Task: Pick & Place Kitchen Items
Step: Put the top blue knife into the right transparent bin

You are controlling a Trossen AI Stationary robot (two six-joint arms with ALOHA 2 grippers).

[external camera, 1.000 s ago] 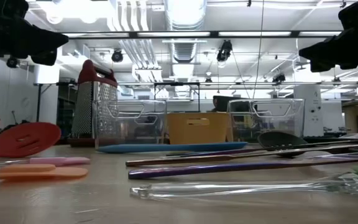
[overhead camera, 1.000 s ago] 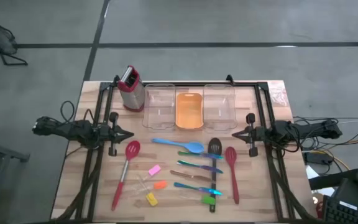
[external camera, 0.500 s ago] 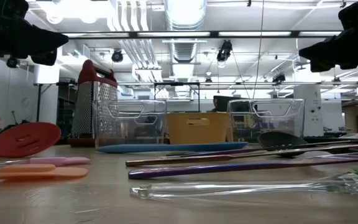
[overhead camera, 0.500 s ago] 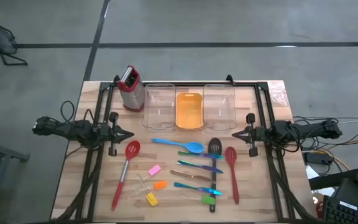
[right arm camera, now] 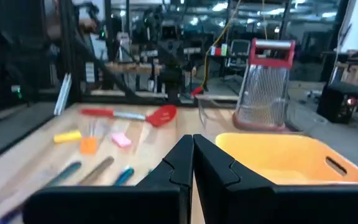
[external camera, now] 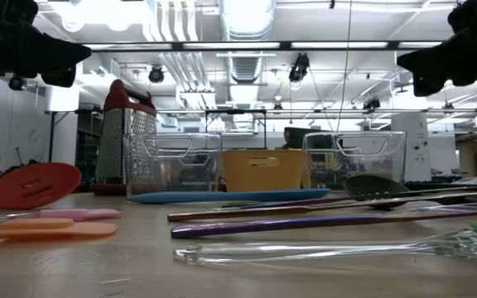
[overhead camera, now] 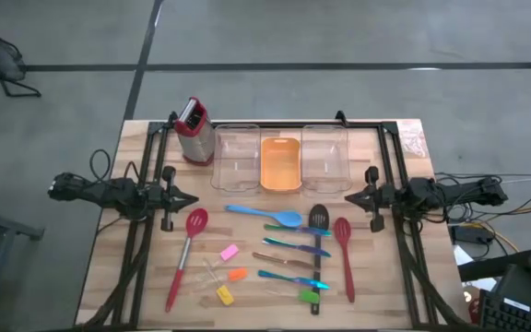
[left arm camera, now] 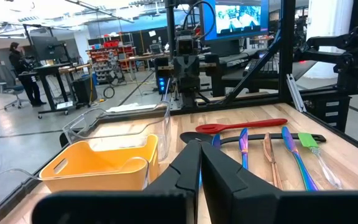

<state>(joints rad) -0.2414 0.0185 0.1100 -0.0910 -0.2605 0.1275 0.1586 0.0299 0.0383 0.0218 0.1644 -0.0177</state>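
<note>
High view shows the job not yet begun, by the look of it: every kitchen item lies loose on the worktop (overhead camera: 109, 277) and nothing has reached a container. The two clear bins (overhead camera: 237, 158) (overhead camera: 324, 157) and the orange tray (overhead camera: 281, 162) between them stand at the far edge and look empty. In front of them lie the blue spoon (overhead camera: 265, 214), the black slotted spoon (overhead camera: 318, 254), the red spoon (overhead camera: 345, 256), the red slotted spoon (overhead camera: 184, 255) off to the left, the thin teal-handled cutlery (overhead camera: 293, 261) in the middle, and the small pink piece (overhead camera: 230, 252), orange piece (overhead camera: 237, 274), yellow piece (overhead camera: 224, 295) and green piece (overhead camera: 311, 297). All of it seems left to move.

The left gripper (overhead camera: 184, 198) hovers at the left edge of the spread, its jaws clenched on nothing; the right gripper (overhead camera: 353, 197) hovers at the right edge, jaws likewise pressed together and empty.

A box grater (overhead camera: 193, 130) stands beside the left bin. The pieces of cutlery look small from above, so their kind is hard to tell. Some clear thing lies among the small pieces, barely visible from above. The low view cuts off both arms.
</note>
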